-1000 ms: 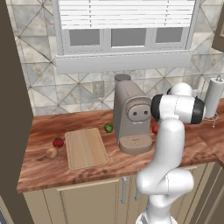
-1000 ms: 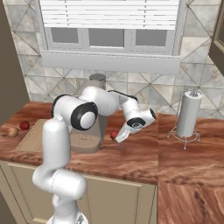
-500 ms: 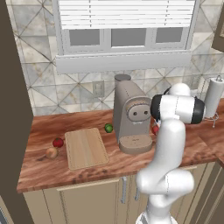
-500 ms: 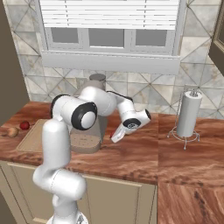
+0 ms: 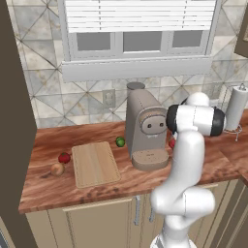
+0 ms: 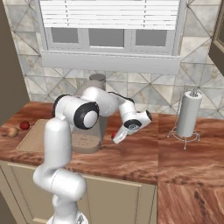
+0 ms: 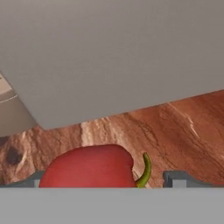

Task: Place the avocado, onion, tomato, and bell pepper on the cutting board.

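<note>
You see the cutting board point(image 5: 95, 163) bare on the counter point(image 5: 72, 186), tomato point(image 5: 64, 157) and onion point(image 5: 57, 169) just left, avocado point(image 5: 120, 141) beside the coffee machine point(image 5: 146, 130).

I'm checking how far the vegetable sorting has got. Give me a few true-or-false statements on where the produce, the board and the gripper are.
1. The flat light-wood cutting board has nothing on it. True.
2. The small glossy green avocado lies on the board. False: it sits on the reddish wood counter, between the board and the beige coffee machine.
3. The tan papery onion and a small red round tomato lie left of the board. True.
4. The gripper holds the red bell pepper in the air. False: the pepper rests on the counter, between the fingertips.
5. A paper towel roll stands on the counter. True.
</note>
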Motion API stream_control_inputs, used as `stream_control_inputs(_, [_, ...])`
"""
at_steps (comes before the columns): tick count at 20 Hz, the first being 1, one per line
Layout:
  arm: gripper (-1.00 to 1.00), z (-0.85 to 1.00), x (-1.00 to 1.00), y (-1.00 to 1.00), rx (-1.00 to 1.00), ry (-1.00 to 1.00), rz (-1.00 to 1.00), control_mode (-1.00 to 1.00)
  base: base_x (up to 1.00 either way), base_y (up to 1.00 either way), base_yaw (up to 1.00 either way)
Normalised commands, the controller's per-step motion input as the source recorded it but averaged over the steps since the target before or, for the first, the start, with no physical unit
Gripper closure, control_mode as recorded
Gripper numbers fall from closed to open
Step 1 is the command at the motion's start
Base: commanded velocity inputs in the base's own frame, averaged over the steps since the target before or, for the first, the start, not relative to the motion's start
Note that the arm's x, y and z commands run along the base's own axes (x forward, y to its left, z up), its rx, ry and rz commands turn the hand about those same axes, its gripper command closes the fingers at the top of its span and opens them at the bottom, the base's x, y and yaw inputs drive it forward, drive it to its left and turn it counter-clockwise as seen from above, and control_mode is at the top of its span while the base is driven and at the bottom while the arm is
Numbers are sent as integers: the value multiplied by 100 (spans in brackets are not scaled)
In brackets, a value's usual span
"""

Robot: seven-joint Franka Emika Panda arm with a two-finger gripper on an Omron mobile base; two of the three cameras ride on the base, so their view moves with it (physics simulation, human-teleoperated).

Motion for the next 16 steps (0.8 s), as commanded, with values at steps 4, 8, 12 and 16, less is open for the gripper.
stream_control_inputs(4, [100, -13, 0, 0, 0, -2, 0, -100, 0, 0, 0])
stream_control_inputs(8, [100, 29, -51, 0, 4, -28, 0, -100, 0, 0, 0])
stream_control_inputs(12, [100, 77, -82, 0, 4, -42, 0, -100, 0, 0, 0])
stream_control_inputs(16, [100, 99, -82, 18, 2, -42, 0, -100, 0, 0, 0])
